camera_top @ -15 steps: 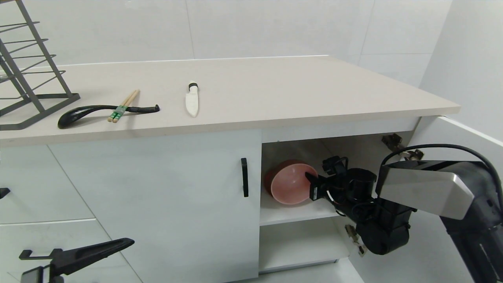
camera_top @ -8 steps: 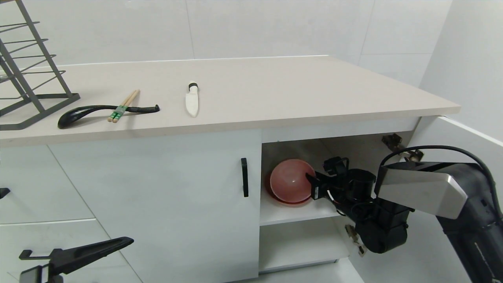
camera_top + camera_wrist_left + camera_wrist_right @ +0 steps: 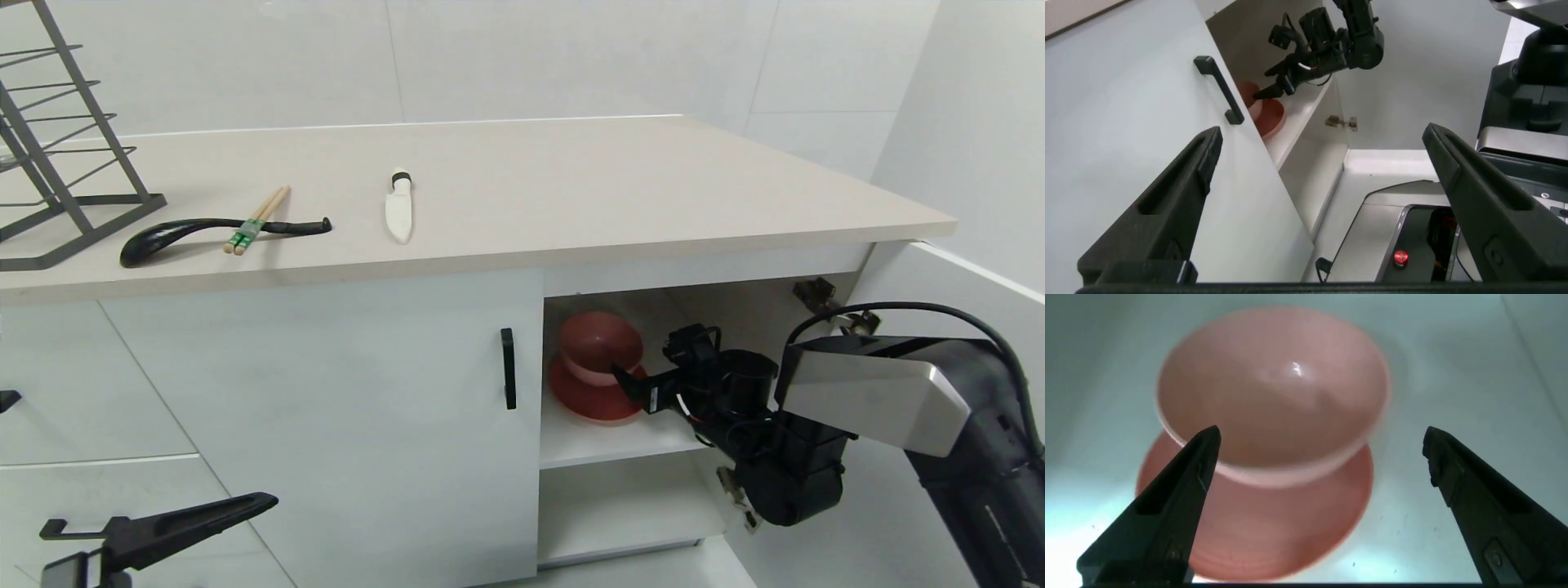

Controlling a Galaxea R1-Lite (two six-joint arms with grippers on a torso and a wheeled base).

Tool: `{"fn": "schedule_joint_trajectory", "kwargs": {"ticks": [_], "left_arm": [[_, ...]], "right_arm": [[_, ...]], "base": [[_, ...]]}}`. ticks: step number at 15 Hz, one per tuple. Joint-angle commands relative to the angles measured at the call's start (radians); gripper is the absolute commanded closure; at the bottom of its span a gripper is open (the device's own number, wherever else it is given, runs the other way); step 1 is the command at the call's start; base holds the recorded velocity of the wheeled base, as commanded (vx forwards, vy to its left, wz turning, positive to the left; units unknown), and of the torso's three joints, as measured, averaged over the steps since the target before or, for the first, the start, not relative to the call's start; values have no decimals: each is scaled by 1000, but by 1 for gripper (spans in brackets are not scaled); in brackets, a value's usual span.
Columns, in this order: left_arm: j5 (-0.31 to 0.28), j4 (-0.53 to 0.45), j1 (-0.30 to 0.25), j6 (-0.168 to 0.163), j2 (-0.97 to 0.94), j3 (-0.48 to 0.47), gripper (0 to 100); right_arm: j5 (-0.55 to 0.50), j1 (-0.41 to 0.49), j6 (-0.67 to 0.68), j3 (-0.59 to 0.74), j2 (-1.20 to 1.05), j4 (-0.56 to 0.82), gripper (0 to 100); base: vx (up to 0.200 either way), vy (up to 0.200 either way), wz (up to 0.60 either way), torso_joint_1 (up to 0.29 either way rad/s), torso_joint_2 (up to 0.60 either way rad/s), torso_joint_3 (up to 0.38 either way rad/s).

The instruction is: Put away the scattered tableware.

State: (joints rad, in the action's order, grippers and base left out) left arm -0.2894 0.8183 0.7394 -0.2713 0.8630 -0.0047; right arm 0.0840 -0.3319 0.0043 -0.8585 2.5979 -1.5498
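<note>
Low at the left, in front of the closed cupboard fronts, the left claw (image 3: 1323, 135) hangs with its two black fingers spread wide and nothing between them. On the bench (image 3: 571, 180) above, a dark wire rack (image 3: 57, 163) stands at the far left end. Just beside its base lies a black ladle (image 3: 175, 234), bowl end toward the rack and handle pointing right. A pair of wooden chopsticks (image 3: 256, 218) lies across that handle, touching it. A little to the right and apart from them, a white knife (image 3: 399, 211) with a black band near its far end lies with its tip toward the front edge of the bench.

Below the bench, the closed cupboard door (image 3: 343, 408) carries a black handle (image 3: 508, 368) at its right edge. Next to it the cupboard stands open, and on its upper shelf (image 3: 588, 441) a pink bowl (image 3: 1274, 392) sits on a red plate (image 3: 1315, 531). The right claw (image 3: 1320, 437) is inside the opening, close against the bowl's right side. Its fingers are spread apart, one in front of the bowl's right part and the other clear to its right, and grip nothing; whether a fingertip touches the bowl cannot be told. The open door (image 3: 971, 282) swings out at the far right.
</note>
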Motion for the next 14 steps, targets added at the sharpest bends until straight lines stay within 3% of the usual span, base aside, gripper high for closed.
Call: {"fn": "schedule_joint_trajectory", "kwargs": {"ticks": [1, 4, 9, 14], "left_arm": [[1, 1, 0, 0, 2, 0, 0], [1, -1, 0, 0, 2, 0, 0], [1, -1, 0, 0, 1, 0, 0], [1, -5, -3, 0, 1, 0, 0]], "right_arm": [[2, -1, -1, 16, -51, -1, 0], [-1, -4, -38, 70, -110, -1, 0], [-1, -39, -67, 518, -387, -21, 0], [-1, -67, -86, 760, -702, -21, 0]], "base": [[0, 0, 0, 0, 0, 0], [0, 0, 0, 0, 0, 0], [0, 0, 0, 0, 0, 0], [0, 0, 0, 0, 0, 0]]}}
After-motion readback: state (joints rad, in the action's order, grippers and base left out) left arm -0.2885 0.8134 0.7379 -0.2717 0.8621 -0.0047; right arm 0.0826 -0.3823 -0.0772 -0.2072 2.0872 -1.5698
